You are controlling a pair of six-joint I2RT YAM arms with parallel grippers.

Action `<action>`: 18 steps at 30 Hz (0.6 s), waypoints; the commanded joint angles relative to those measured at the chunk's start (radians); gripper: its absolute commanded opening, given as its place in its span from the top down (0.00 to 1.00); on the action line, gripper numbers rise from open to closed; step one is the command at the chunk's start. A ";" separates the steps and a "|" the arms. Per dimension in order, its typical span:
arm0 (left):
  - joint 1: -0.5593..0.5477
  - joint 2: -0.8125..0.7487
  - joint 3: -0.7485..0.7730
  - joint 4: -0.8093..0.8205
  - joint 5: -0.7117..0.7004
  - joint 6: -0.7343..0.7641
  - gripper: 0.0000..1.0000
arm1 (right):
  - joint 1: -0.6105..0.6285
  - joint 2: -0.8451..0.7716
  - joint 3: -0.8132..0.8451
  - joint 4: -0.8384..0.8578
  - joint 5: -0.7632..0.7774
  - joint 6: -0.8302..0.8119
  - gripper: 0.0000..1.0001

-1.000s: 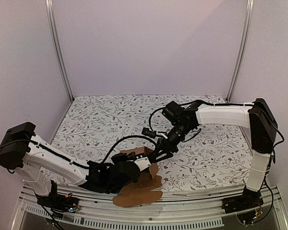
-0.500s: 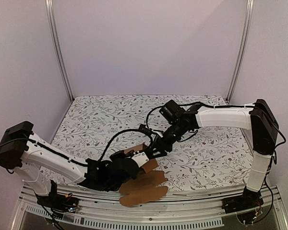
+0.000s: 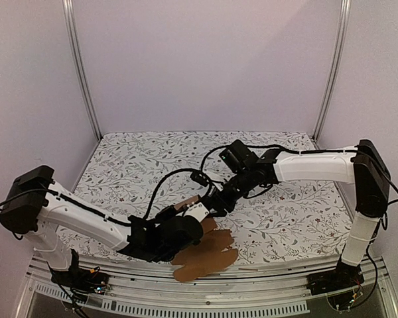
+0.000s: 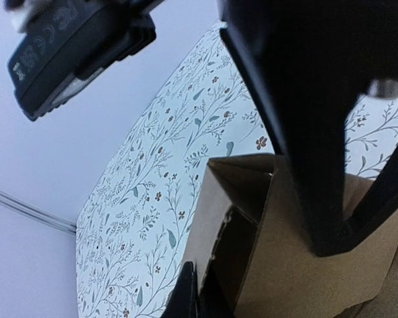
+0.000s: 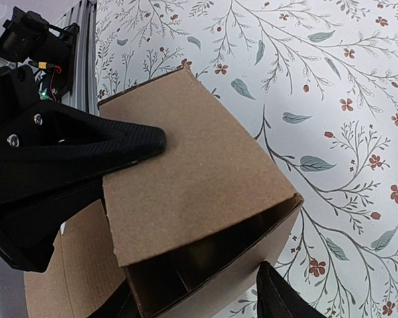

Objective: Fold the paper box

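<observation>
The paper box (image 5: pixel 192 179) is plain matte brown cardboard, half formed into a squarish carton with creased walls. Its open end shows only folded cardboard inside, and rounded flaps (image 3: pixel 209 257) trail at the near edge of the flowered table (image 3: pixel 285 199). The left gripper (image 4: pixel 255 265) holds the box between its fingers. The right gripper (image 5: pixel 199 308) is spread about halfway at the open end, with the box between its fingers

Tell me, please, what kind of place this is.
Probably a robot test cell: aluminium frame posts, a floral-patterned white tablecloth, and two white-and-black robot arms at a plain brown cardboard box.
</observation>
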 commanded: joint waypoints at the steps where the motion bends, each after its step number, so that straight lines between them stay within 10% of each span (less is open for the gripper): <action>1: 0.006 0.017 0.042 0.011 0.033 -0.135 1.00 | 0.012 -0.059 -0.059 0.129 0.114 0.078 0.48; 18: 0.036 0.044 0.087 -0.089 0.011 -0.282 0.99 | 0.027 -0.117 -0.065 0.067 0.081 -0.057 0.42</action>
